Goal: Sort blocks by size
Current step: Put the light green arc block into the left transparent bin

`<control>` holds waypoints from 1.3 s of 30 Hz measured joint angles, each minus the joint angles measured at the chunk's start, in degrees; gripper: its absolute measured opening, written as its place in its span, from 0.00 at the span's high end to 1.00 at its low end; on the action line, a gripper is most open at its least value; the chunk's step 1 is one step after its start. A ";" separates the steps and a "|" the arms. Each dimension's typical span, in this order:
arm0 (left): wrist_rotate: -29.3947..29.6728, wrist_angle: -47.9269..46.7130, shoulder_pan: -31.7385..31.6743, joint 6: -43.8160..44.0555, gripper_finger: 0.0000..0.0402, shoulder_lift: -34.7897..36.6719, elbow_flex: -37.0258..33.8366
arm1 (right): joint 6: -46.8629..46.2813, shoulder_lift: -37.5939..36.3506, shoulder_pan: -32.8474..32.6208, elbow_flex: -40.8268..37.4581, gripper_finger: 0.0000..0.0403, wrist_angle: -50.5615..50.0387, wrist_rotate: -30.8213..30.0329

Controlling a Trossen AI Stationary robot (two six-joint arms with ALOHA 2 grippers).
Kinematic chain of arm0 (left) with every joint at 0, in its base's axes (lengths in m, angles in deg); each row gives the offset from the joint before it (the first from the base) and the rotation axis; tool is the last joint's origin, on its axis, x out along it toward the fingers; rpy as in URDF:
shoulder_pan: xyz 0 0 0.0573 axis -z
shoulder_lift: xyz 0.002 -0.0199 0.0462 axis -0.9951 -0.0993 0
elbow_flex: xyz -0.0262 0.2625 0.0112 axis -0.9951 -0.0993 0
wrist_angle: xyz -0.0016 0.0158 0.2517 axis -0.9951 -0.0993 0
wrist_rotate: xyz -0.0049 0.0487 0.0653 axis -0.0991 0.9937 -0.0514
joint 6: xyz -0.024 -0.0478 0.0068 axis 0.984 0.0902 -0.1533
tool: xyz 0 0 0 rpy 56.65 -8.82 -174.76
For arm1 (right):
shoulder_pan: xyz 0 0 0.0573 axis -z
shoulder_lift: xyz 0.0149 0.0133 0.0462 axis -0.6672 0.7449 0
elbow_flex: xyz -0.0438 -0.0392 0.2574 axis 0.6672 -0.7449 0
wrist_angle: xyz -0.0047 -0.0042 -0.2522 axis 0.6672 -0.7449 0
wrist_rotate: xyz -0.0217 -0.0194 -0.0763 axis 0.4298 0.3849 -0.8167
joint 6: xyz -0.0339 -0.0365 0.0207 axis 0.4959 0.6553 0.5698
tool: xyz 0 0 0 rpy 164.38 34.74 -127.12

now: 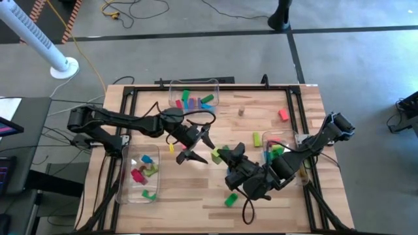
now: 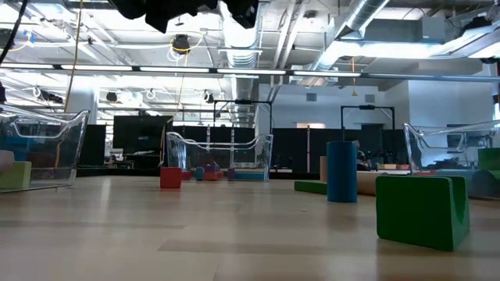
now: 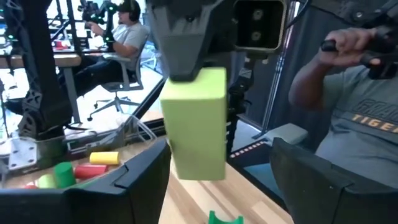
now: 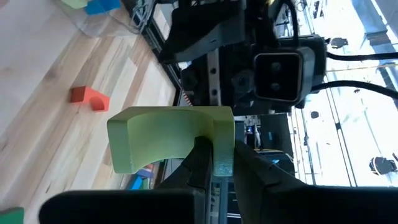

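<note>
My right gripper (image 1: 226, 156) is shut on a light green arch block (image 4: 168, 137) held above the middle of the table. My left gripper (image 1: 202, 147) is open and faces it from the table's left. In the left wrist view its fingers (image 3: 140, 180) stand on either side of the block (image 3: 196, 121); I cannot tell if they touch it. Loose blocks lie on the table: a green arch (image 2: 422, 211), a blue cylinder (image 2: 341, 172), a red block (image 1: 283, 115), a yellow one (image 1: 172, 149) and a green one (image 1: 231, 200). My right gripper pinches one leg of the arch block (image 4: 222, 140) between its two fingers. The fingers come roughly level from the table's right and near side. The block is lifted clear of the table, and the rest of the arch sticks out sideways from the fingers.
Three clear bins hold blocks: one at the far edge (image 1: 194, 85), one at the left near side (image 1: 127, 189), one at the right (image 1: 297, 140). A small tan block (image 1: 240, 111) and a yellow-green block (image 1: 257, 138) lie loose. People sit beyond the table (image 3: 348, 118).
</note>
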 joint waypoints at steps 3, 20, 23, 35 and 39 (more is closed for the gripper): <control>0.45 0.95 0.19 0.26 0.35 -1.02 0.02 | 1.54 0.00 0.02 0.00 0.83 1.97 0.02; -2.61 6.53 0.54 2.99 0.40 -4.50 0.09 | 3.03 1.00 2.38 -0.02 0.83 3.75 3.33; -2.60 6.39 0.50 3.00 0.46 -4.52 0.09 | 3.16 1.54 2.50 -0.02 0.83 3.91 3.27; -2.77 4.49 0.50 0.56 0.69 -4.52 0.13 | 4.19 1.77 2.60 -0.02 0.81 4.67 3.48; -3.07 3.37 0.50 0.30 0.68 -4.49 0.20 | 4.16 1.79 2.23 -0.04 0.81 4.62 3.48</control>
